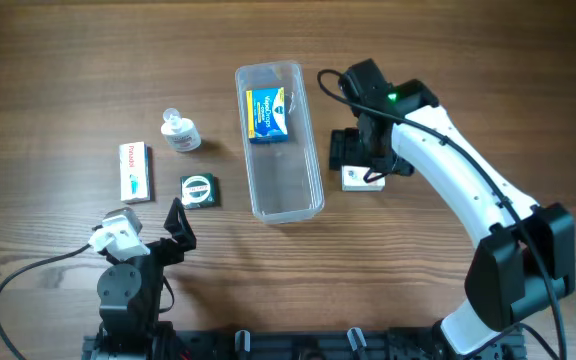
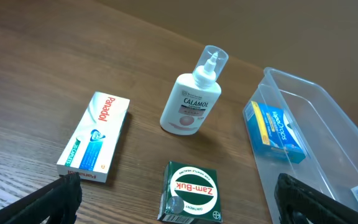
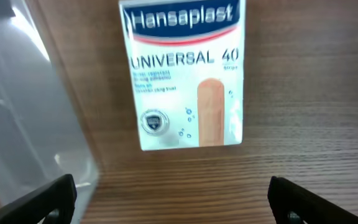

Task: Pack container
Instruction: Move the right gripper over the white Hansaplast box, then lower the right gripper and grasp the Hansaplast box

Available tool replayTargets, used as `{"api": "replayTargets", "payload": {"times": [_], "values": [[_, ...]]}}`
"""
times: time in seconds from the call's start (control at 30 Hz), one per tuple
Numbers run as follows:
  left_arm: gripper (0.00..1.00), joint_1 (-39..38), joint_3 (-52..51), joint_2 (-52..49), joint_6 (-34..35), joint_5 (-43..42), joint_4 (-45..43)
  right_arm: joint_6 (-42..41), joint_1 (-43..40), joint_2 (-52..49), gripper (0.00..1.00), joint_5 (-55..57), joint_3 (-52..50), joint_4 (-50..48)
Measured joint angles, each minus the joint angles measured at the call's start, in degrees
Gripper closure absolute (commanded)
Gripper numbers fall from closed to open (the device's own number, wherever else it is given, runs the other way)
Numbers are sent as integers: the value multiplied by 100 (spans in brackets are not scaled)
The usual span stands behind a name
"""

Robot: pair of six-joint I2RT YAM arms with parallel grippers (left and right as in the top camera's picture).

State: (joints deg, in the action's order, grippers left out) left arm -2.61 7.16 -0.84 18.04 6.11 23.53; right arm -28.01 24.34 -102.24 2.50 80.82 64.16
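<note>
One item lies already in the long clear plastic container [image 1: 288, 190], which rests in the middle of the brown wooden surface [image 1: 48, 80]: a blue and yellow cardboard box [image 1: 267, 114], at the far end of the tub. The rest of the tub is free, so there seems to be room for more items.

Four items are outside it. Left of the tub are a small white round bottle with a clear cap [image 2: 191, 99], a flat white and green Panadol box [image 2: 95, 137] and a small dark green Zam-Buk box [image 2: 190, 191]. They lie apart from each other, so each can probably be gripped alone.

The right pincer [image 3: 173, 186] hangs with its jaws wide apart over a white Hansaplast plaster box [image 3: 185, 74], just beside the tub's right wall. It holds nothing, and this box is probably its next target. The left pincer [image 2: 179, 199] is also wide open and empty, near the Zam-Buk box and apparently waiting.
</note>
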Motion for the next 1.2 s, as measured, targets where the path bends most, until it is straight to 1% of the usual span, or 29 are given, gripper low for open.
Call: {"api": "replayTargets", "payload": {"times": [0.2, 0.47, 0.83, 1.0, 1.2], "values": [[0, 0, 0, 0, 0, 0, 0, 461, -254, 4, 0, -267, -439, -553], [0, 0, 0, 0, 0, 0, 0, 1158, -704, 4, 0, -402, -459, -990], [0, 0, 0, 0, 0, 0, 0, 1609, -741, -76, 0, -448, -459, -1158], [0, 0, 0, 0, 0, 0, 0, 1644, -741, -415, 0, -466, -461, -1213], [0, 0, 0, 0, 0, 0, 0, 1663, -741, -540, 0, -533, -461, -1314]]}}
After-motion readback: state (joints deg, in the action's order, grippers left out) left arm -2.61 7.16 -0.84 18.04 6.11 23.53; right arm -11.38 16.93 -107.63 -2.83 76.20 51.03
